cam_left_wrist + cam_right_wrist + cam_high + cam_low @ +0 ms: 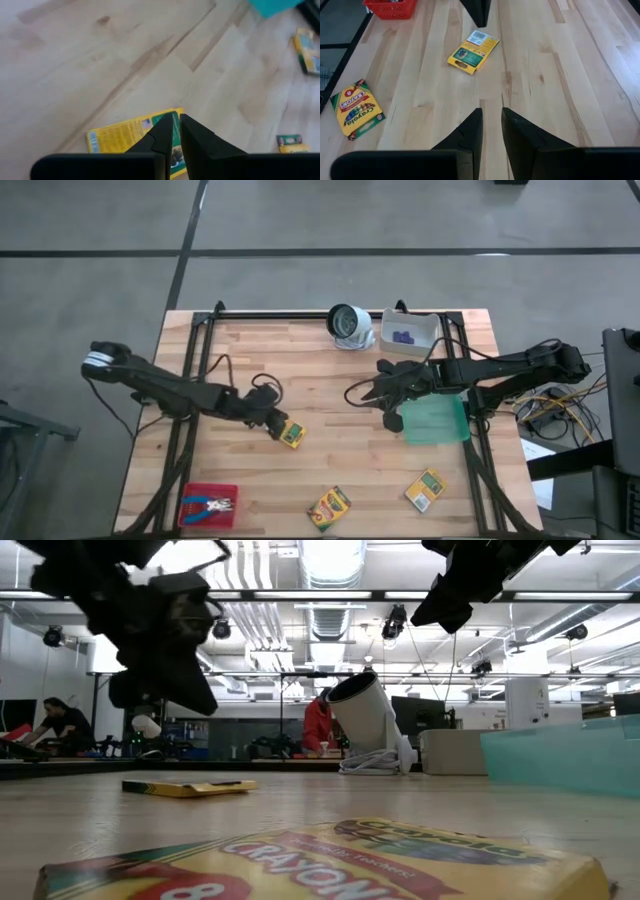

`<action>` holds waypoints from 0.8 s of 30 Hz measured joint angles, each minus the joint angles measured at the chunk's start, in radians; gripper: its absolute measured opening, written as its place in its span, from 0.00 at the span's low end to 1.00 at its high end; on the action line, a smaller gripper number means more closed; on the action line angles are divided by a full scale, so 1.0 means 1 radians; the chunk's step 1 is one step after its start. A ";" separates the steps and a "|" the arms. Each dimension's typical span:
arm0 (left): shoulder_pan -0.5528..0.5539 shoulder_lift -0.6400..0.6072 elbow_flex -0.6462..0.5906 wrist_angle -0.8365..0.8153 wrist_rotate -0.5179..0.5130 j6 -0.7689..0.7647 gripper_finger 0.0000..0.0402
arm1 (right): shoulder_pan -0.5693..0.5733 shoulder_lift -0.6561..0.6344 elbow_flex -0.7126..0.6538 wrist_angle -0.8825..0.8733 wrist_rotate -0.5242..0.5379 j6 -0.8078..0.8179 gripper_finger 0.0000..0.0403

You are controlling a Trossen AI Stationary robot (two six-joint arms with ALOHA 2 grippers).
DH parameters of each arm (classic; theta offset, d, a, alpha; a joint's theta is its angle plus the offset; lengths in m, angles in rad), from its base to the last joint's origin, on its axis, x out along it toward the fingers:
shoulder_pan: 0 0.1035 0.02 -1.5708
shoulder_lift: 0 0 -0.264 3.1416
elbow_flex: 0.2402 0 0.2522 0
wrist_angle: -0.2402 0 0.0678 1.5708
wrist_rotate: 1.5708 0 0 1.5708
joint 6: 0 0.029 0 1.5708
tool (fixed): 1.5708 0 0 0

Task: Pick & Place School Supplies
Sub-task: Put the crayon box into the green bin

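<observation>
High view: the left pincer [277,426] hovers near the surface [300,370] centre, fingers almost closed and empty, just beside one crayon box [291,434]. Two more crayon boxes [329,507] [425,489] lie along the front edge. The right pincer [385,393], slightly parted, holds nothing.

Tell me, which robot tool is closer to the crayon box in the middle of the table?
The left. The left tool hangs right over that crayon box. The right tool is much farther off, across the table next to the green bin.
</observation>
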 joint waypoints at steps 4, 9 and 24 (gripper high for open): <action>-0.043 -0.054 -0.111 0.168 -0.037 -0.051 0.09 | 0.000 0.000 0.000 0.000 0.000 0.000 0.17; -0.049 -0.090 -0.245 0.392 0.024 -0.077 0.09 | -0.001 0.000 0.000 -0.009 -0.054 -0.025 0.17; -0.048 -0.111 -0.290 0.442 0.045 0.067 0.09 | 0.000 0.000 0.000 0.007 -0.088 -0.045 0.17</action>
